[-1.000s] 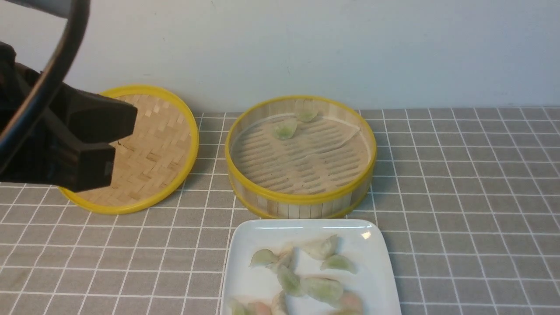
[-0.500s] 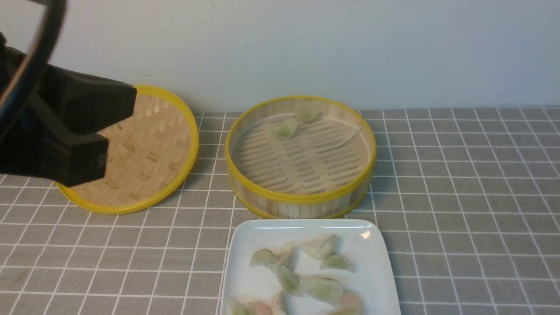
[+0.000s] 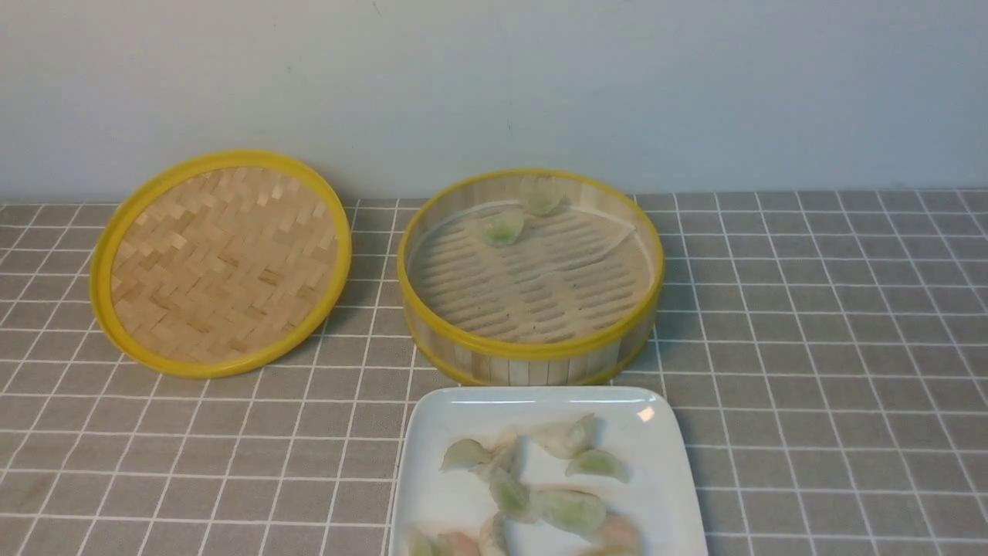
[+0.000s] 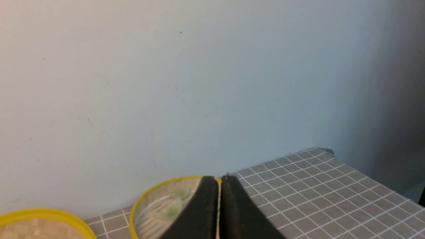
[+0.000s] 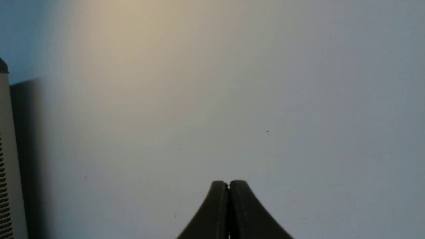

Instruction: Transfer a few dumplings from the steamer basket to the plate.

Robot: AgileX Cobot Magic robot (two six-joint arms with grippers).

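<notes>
Left jaws gone from front view; they and right jaws pressed together, empty; dumplings [image 3: 571,510] on plate [image 3: 478,413].

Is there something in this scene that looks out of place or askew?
Mostly tidy. In the steamer basket the pale liner lies crooked, one pointed corner near the right side. The lid seems to lean tilted against the back wall.
</notes>
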